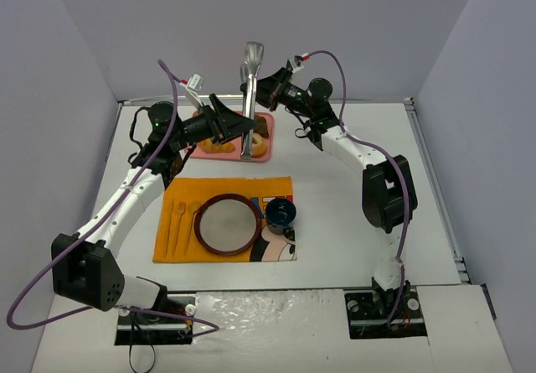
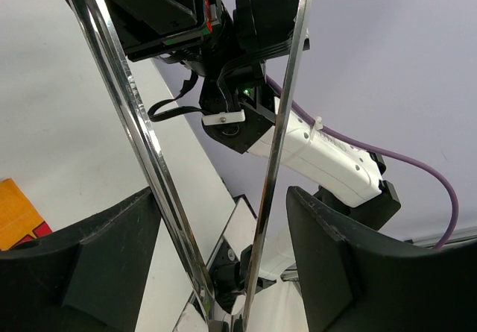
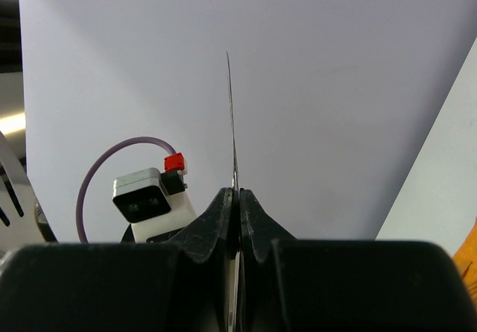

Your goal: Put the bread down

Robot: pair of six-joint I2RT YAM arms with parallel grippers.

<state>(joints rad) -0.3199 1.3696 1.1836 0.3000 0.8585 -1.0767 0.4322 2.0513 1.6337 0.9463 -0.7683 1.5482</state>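
Note:
Metal tongs (image 1: 248, 105) stand nearly upright over the pink tray (image 1: 266, 121) at the back of the table. My right gripper (image 1: 261, 88) is shut on one thin arm of the tongs (image 3: 231, 123) near their upper end. My left gripper (image 1: 244, 126) straddles both tong arms (image 2: 279, 145) lower down. Its fingers (image 2: 328, 265) stand just outside the arms, with a small gap on the right side. Golden-orange pastries (image 1: 213, 146) lie on the tray, partly hidden by the left gripper. I cannot pick out the bread among them.
An orange placemat (image 1: 176, 197) lies in front of the tray. It carries a round brown-rimmed plate (image 1: 203, 239), a dark blue cup (image 1: 280, 212) and wooden cutlery (image 1: 180, 222). A ring doughnut (image 1: 260, 145) sits at the tray's right end.

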